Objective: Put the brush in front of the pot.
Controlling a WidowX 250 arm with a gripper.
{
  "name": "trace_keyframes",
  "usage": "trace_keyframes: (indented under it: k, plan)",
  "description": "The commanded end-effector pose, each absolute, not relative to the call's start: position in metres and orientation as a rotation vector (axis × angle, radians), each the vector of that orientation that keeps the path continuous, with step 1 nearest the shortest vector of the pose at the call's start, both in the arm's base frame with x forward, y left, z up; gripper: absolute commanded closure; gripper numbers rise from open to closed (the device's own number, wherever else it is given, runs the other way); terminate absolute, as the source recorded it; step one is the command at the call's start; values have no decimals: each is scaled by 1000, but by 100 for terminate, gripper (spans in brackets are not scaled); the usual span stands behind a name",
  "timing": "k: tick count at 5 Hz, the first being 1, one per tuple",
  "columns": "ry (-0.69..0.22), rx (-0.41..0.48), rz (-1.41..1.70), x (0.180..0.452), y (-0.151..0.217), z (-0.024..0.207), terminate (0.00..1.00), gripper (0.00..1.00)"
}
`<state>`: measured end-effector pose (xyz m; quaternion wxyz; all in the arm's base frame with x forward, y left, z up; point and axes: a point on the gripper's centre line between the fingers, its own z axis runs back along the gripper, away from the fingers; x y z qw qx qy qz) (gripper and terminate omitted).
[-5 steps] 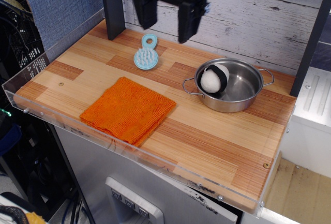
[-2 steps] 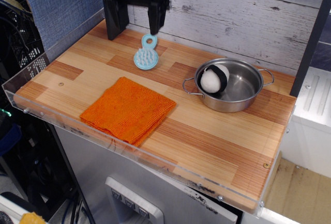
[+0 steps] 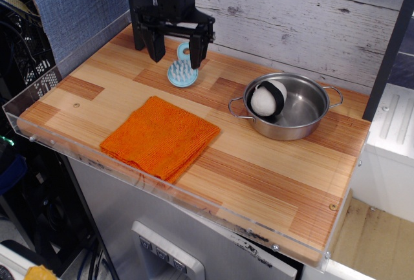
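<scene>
Step in hand, as judged: approach to the grasp, nothing lifted yet. Gripper (image 3: 176, 52) spread wide, low over the brush (image 3: 183, 72), one finger to each side of the handle end, apparently not touching. Brush flat on the worktop (image 3: 272, 176) near the back wall, well apart from the pot (image 3: 304, 113) at the right. Orange cloth (image 3: 160, 136) near the front edge.

Next move probably: go down a little, close on the brush, lift, carry to the bare wood before the pot.

Handle hole partly hidden behind the gripper. Round white and black object (image 3: 268, 98) inside the pot, hard to identify.
</scene>
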<state>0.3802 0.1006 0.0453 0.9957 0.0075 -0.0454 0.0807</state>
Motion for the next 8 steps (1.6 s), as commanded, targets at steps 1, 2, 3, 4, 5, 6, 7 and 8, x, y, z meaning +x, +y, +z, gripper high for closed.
trace_keyframes:
  k: [1,2,3,4,5,6,7,8]
  plan:
    - [-148,67,198,398,105,43,0,0]
    - [-138,63,243,404,106,31,0,0]
    - [-103,53,267,409,102,18,0,0]
    - [-111,59,269,410,100,23,0,100]
    - [-154,38,265,407,101,48,0,100]
    - [-180,-1,272,401,107,76,0,100]
    - [-201,-21,301,394,115,119,0,100]
    - [-179,-82,281,381,98,145,0,100]
